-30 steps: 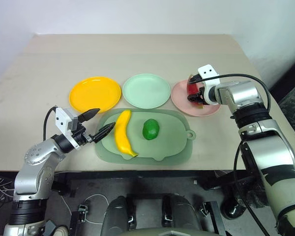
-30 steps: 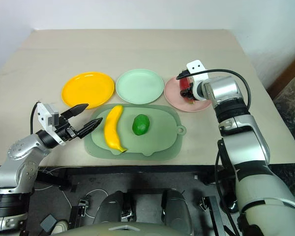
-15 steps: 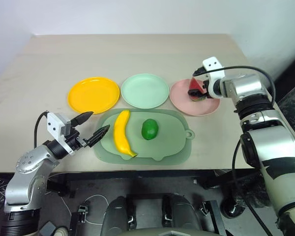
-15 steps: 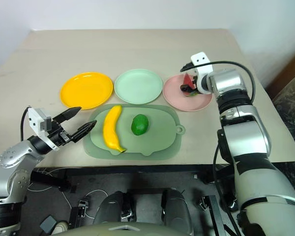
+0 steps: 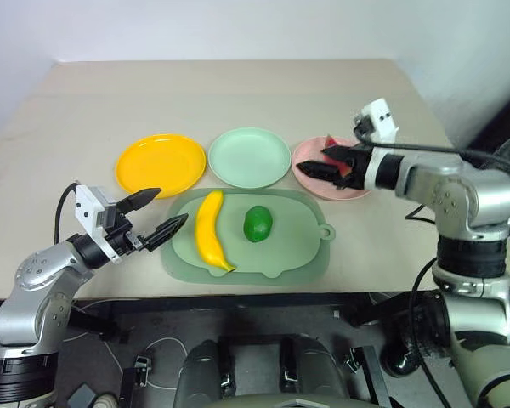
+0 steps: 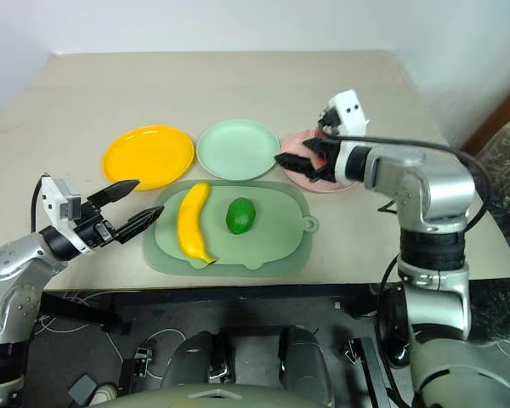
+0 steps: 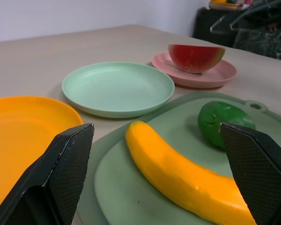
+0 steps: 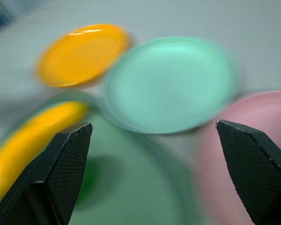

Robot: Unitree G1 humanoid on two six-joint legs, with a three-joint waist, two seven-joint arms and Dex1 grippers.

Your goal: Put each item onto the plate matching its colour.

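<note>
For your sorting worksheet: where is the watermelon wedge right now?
The watermelon wedge sits on the pink plate, on the robot's right, beside the mint green plate.

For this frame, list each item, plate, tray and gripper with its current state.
watermelon wedge: resting on pink plate, released
pink plate: holds the wedge
banana: lying on tray
green fruit: lying on tray
tray: holds banana and fruit
yellow plate: empty
mint plate: empty
left gripper: open, empty
right gripper: open, empty
</note>
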